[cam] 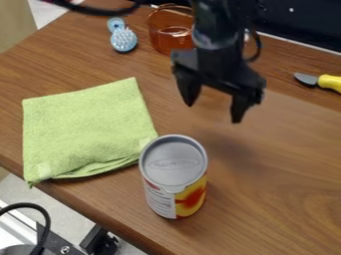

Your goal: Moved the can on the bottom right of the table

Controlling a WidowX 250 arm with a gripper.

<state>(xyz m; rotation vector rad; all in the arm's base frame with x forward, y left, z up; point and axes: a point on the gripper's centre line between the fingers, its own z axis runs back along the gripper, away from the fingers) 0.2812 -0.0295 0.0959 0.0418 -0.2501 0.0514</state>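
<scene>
The can (pixel 174 169) stands upright at six o'clock on the table (pixel 273 199) in the camera view, just beside the right-hand corner of the green cloth (pixel 86 129), which lies folded toward nine. From the can, the gripper (pixel 213 113) hangs at one o'clock, its two fingers spread wide above the wood. A clear amber bowl (pixel 166 37) sits at twelve, a blue brush (pixel 123 39) at eleven, a yellow-handled knife (pixel 329 82) between two and three.

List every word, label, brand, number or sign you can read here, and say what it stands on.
No text is clear enough to quote.
Lid of the can: oval marking, too blurred to read.
Label on its side: fine print, too small to read.
</scene>
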